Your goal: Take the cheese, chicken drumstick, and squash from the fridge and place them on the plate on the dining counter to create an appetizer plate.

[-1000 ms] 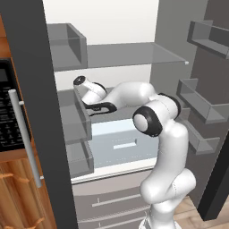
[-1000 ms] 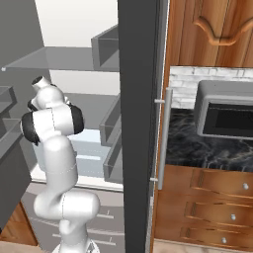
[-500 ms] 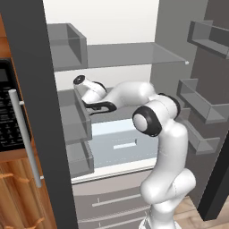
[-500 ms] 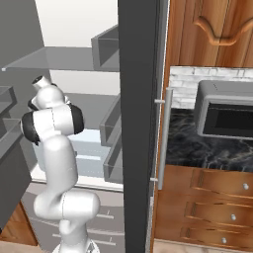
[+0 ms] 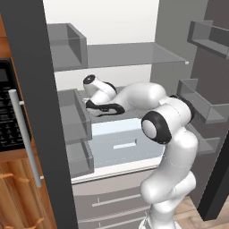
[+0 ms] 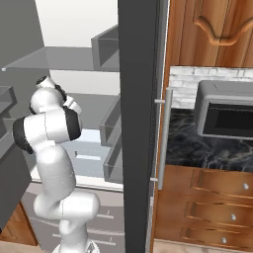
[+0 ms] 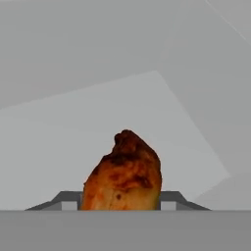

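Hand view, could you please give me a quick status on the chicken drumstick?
Hand inside the fridge, fingers either side of the chicken drumstick. Grip not confirmed. Nothing in the way.

- No text, label, brand, number or sign can be read in any view.
- The black panel of the appliance set in the brown wooden cabinet at the left of the left base view carries rows of small pale marks, too blurred to read.
- The grey microwave-like box on the black marble-veined tabletop in the right base view has a plain front with no lettering.
- The tall grey fridge with white interior, its grey shelves and door bins bear no markings.
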Tool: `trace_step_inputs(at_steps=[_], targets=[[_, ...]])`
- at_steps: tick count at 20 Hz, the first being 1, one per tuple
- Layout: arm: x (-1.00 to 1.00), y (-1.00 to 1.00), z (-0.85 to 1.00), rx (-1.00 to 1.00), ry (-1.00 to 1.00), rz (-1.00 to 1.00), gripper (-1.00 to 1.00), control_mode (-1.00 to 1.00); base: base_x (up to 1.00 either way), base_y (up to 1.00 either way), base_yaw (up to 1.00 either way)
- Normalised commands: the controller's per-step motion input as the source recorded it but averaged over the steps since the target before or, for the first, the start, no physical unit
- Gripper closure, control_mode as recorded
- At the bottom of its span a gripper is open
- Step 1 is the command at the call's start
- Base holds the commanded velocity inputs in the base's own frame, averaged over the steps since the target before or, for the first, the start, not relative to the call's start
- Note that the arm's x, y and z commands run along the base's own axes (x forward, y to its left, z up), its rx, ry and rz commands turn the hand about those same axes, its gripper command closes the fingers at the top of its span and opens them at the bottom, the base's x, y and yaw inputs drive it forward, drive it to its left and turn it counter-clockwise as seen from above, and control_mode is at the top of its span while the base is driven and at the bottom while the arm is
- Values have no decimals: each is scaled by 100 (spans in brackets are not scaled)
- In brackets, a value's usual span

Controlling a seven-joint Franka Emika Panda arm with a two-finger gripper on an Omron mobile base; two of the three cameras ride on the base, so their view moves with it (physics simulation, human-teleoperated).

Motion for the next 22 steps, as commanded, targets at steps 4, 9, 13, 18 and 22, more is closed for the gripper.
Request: trace_step_inputs(at_steps=[4,9,13,18,22], targets=[[-95,-46,36,7,-1,25,100,-100,0,0,0],[-100,-9,64,11,2,32,100,-100,0,0,0],[-100,0,62,6,3,30,100,-100,0,0,0],[-100,0,67,0,6,18,100,-100,0,0,0],[-91,-1,43,0,17,12,100,-100,0,0,0]])
